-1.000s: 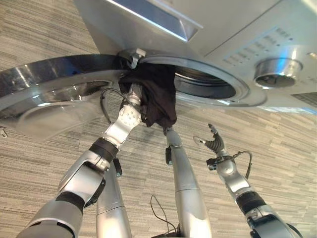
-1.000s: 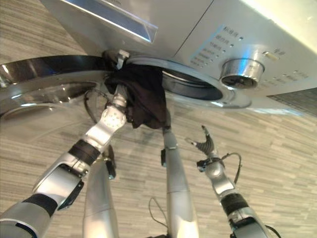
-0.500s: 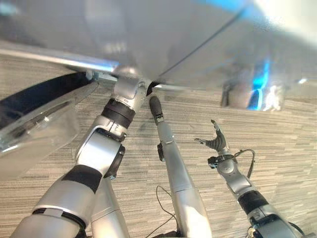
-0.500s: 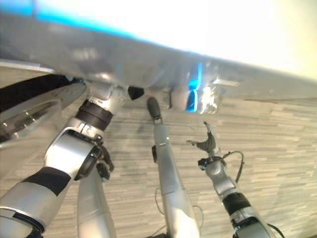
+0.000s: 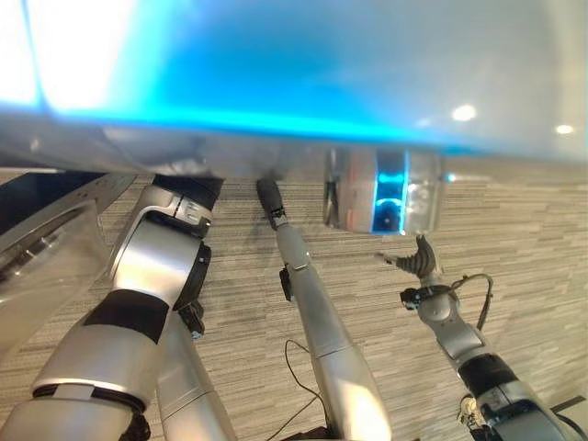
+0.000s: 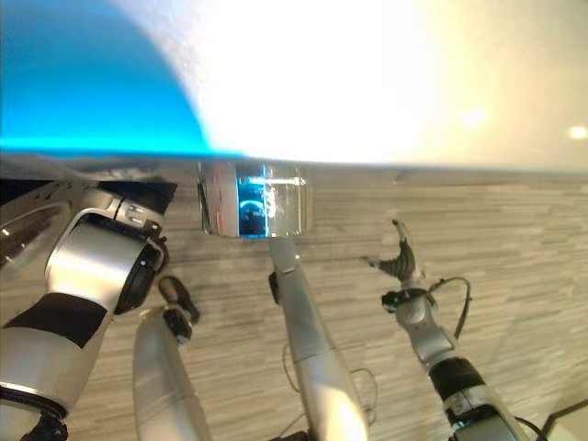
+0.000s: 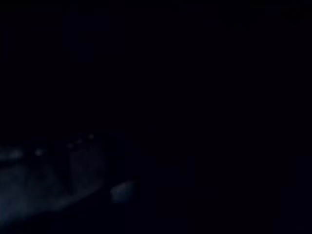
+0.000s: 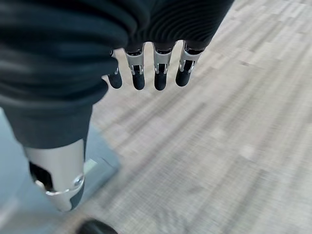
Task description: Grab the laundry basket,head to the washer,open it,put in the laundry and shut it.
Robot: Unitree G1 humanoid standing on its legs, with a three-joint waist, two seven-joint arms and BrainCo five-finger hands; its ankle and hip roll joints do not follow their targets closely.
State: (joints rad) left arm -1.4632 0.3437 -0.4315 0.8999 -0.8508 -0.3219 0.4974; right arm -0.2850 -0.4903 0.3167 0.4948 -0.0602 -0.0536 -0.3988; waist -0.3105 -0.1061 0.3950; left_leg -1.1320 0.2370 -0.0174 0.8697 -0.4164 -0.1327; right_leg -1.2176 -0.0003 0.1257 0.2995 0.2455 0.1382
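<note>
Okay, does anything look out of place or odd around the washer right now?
Nothing stands out. The washer door hangs open at the left over the floor, and the right robot hand hovers open and empty at the right.

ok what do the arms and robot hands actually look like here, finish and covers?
Both arms are silver-grey metal shells with black bands at the joints. The right robot hand has silver fingers with dark tips and a thumb set apart, under a dark ribbed cover over back and wrist. The left arm has the same silver shells; its robot hand is hidden.
</note>
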